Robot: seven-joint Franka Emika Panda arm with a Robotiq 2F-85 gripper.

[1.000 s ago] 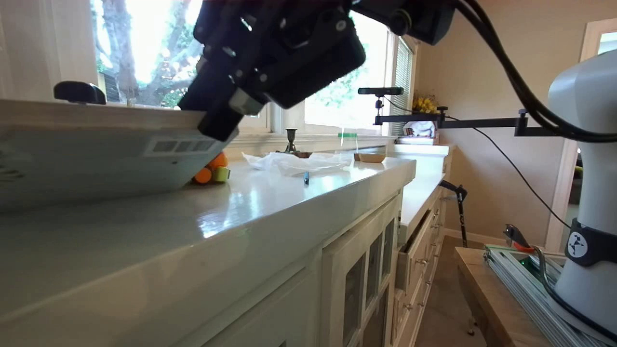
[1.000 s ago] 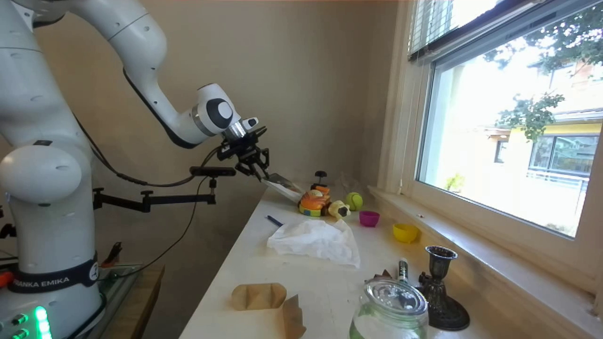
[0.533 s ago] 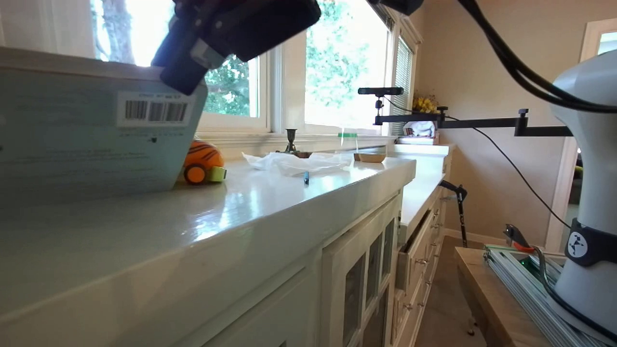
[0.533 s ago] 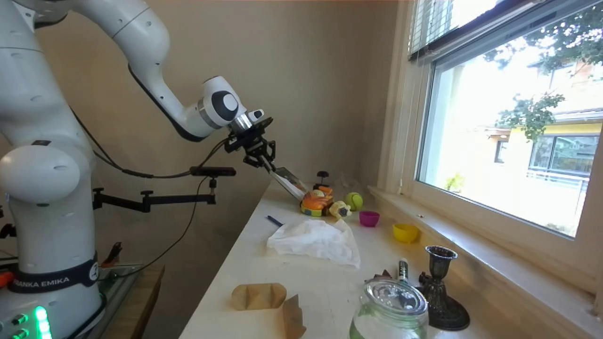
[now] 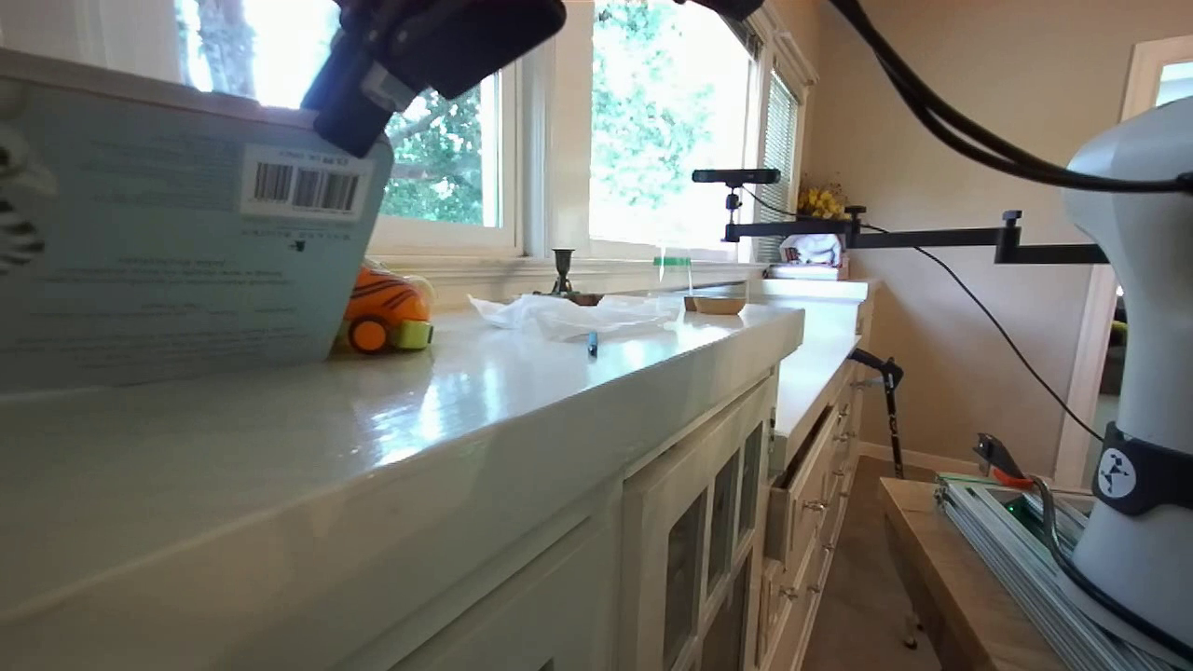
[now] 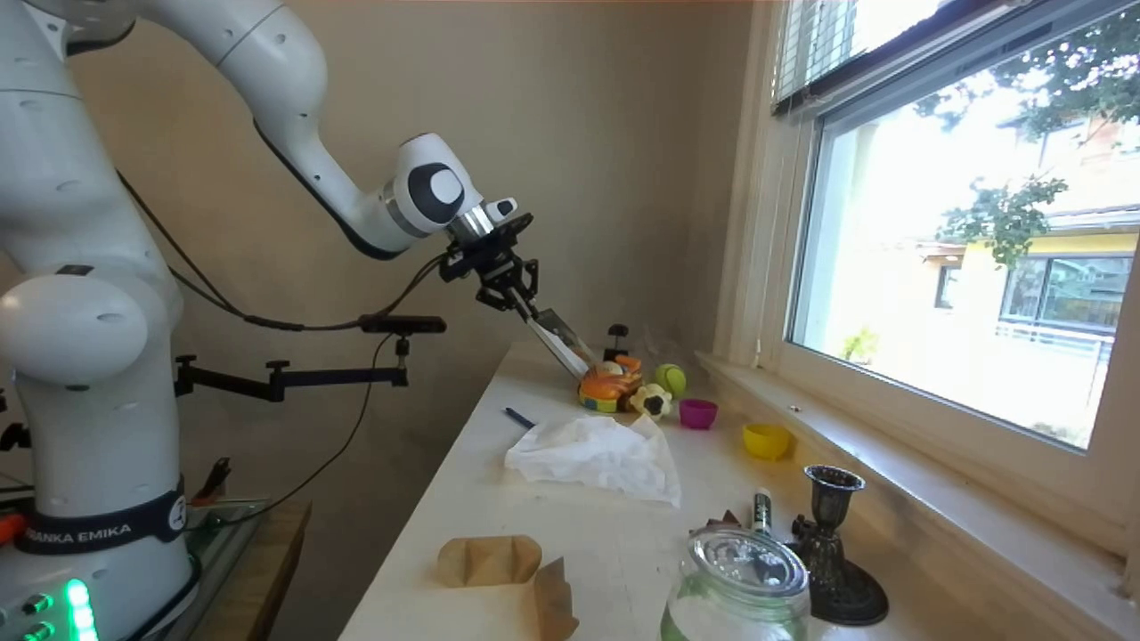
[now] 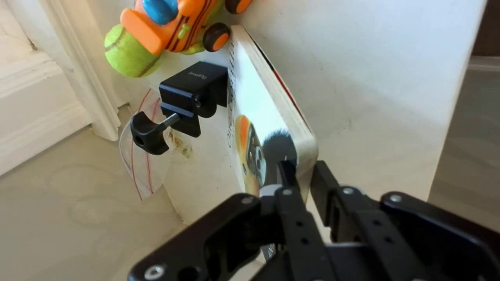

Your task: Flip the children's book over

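I grip the children's book (image 5: 186,224) beside the toy car (image 6: 610,383)

My gripper (image 7: 305,171) is clamped on the book's upper edge near a corner, one finger against each cover. The book is steeply tilted, right next to the orange toy car. In my wrist view its lower corner lies at a wheel of the toy car; whether they touch, I cannot tell. From there the book leans up and away from the toy car, toward my arm (image 6: 294,133). The pale blue-green back cover, with its barcode (image 5: 303,189), faces the camera in an exterior view. The glossy front cover, bearing lettering and what looks like an animal's face, is turned the opposite way, and one finger hides part of it. The lower edge appears to rest on the countertop (image 5: 280,424).

Near the toy car, on the glossy cover's side, stands a black clamp (image 7: 193,91). A tennis ball (image 7: 129,54) sits just beside the toy car, as does a pale object (image 6: 653,401) with a dark patch. In an exterior view, a purple cup (image 6: 697,413) and a yellow bowl (image 6: 766,442) stand to the right of the toy car, a crumpled white sheet (image 6: 597,458) lies in front of it and a blue pen (image 6: 519,417) to its left. Well apart from the toy car stand a glass jar (image 6: 735,592) and a dark candle holder (image 6: 830,543).
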